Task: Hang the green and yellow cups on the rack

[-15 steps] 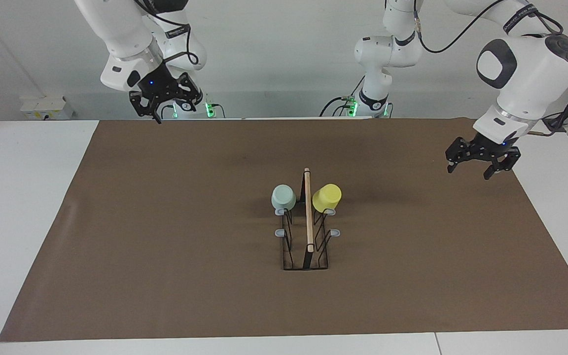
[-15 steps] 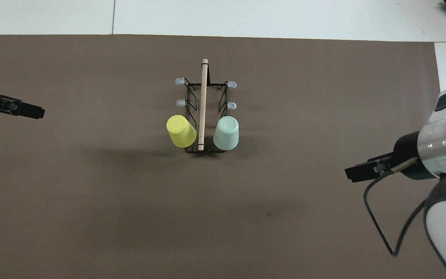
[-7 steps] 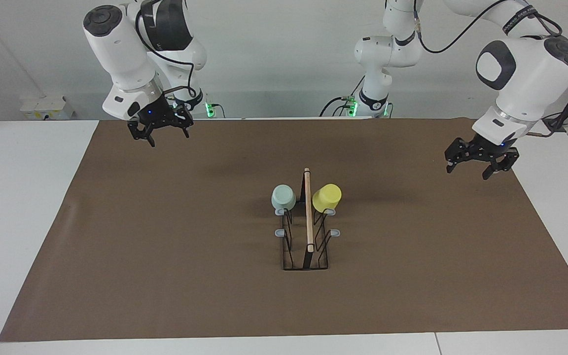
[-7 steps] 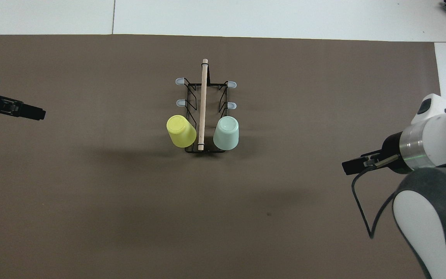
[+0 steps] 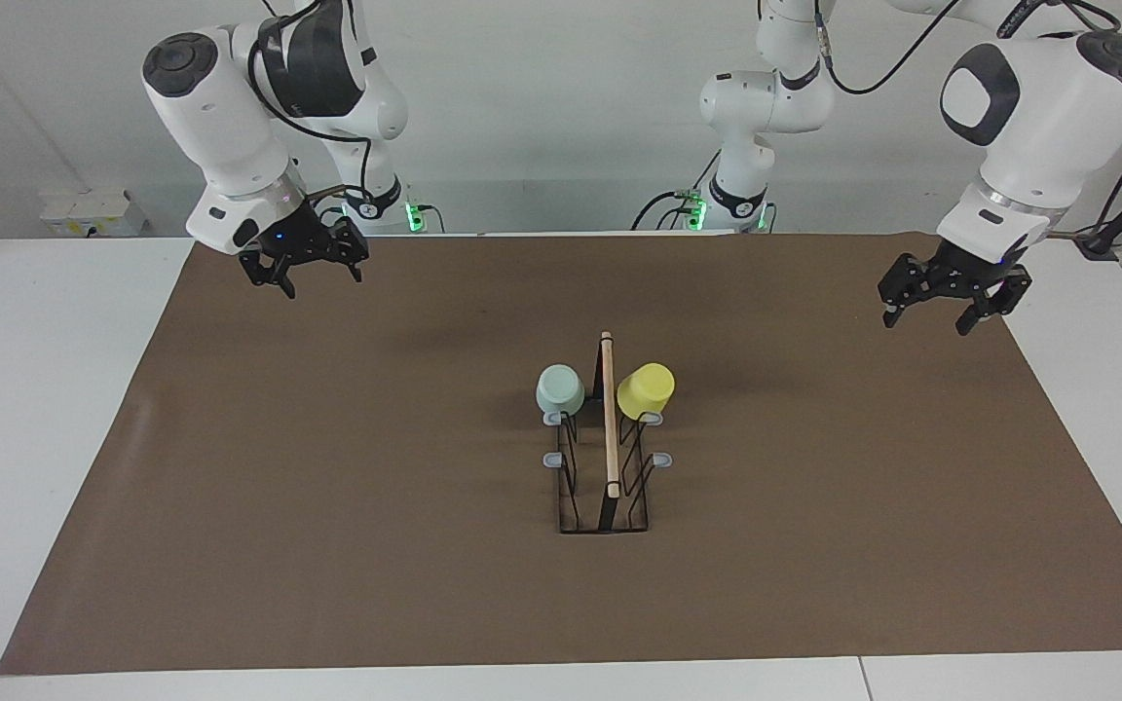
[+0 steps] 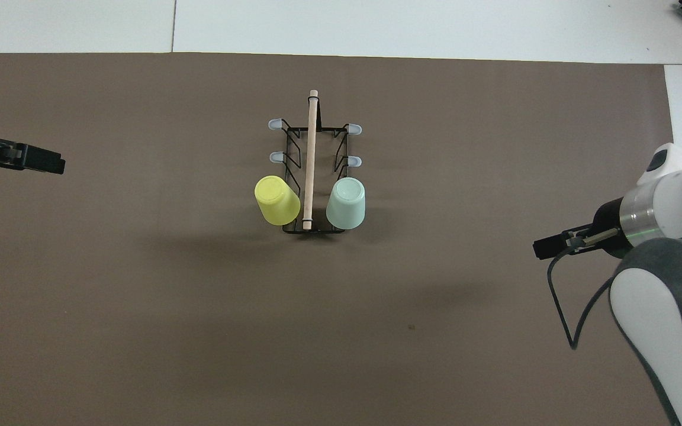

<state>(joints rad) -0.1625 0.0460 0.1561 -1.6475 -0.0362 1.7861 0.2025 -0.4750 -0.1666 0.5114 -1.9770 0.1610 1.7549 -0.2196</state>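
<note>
The rack [image 5: 608,428] [image 6: 311,148] stands on the middle of the brown mat, its wooden rod pointing away from the robots. The pale green cup [image 5: 560,389] [image 6: 346,203] hangs upside down on a prong at the rack's end nearest the robots, on the right arm's side. The yellow cup [image 5: 646,389] [image 6: 276,200] hangs tilted on the matching prong on the left arm's side. My left gripper [image 5: 926,321] [image 6: 51,165] is open and empty, raised over the mat's edge at the left arm's end. My right gripper [image 5: 322,282] [image 6: 545,247] is open and empty over the mat near its own base.
The brown mat [image 5: 327,506] covers most of the white table [image 5: 35,389]. Several rack prongs [image 5: 553,460] with grey tips stand bare. A black cable [image 6: 560,307] loops below the right arm's wrist.
The right arm has swung its gripper lower and outward toward its end of the table. The left gripper has risen slightly. Both cups and the rack have stayed put.
</note>
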